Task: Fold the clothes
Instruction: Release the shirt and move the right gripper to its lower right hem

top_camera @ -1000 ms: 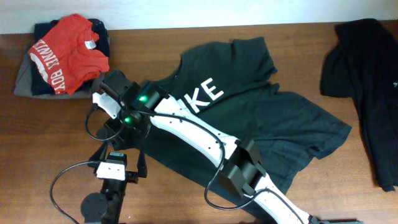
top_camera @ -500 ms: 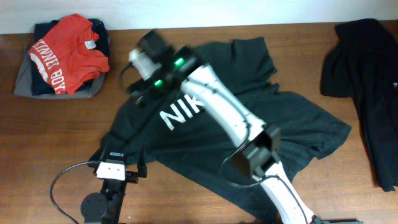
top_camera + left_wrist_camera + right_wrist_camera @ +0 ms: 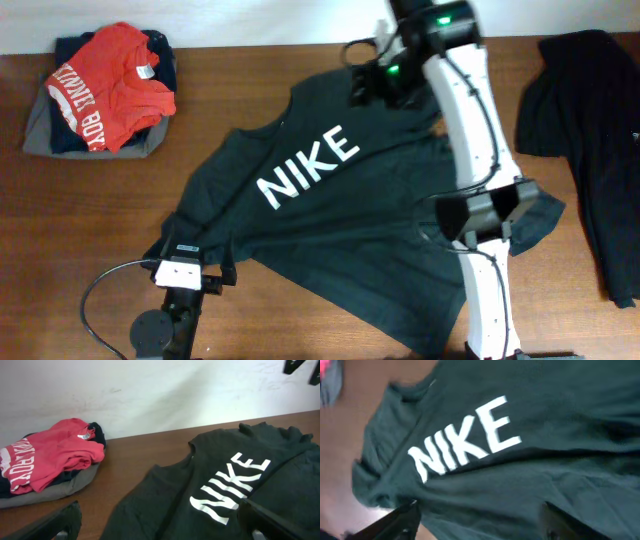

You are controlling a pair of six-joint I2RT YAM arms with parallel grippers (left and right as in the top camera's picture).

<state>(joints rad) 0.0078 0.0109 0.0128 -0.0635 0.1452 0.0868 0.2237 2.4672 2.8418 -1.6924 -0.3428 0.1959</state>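
Observation:
The clothes, a black T-shirt with white NIKE lettering, lie spread face up and slanted across the middle of the wooden table. My right gripper hangs over the shirt's far edge, its arm reaching up from the front. In the blurred right wrist view the right gripper stands open above the dark fabric with nothing between its fingers. My left gripper is open well above the table at the near left, facing the shirt, which it does not touch.
A red tee tops a pile of folded clothes at the back left. Another dark garment lies at the right edge. The left arm's base and looped cable sit at the front left. A white wall runs behind.
My right gripper let go of the shirt's left part and swung from the near left to the far edge. The shirt now lies flatter, and the whole NIKE lettering shows.

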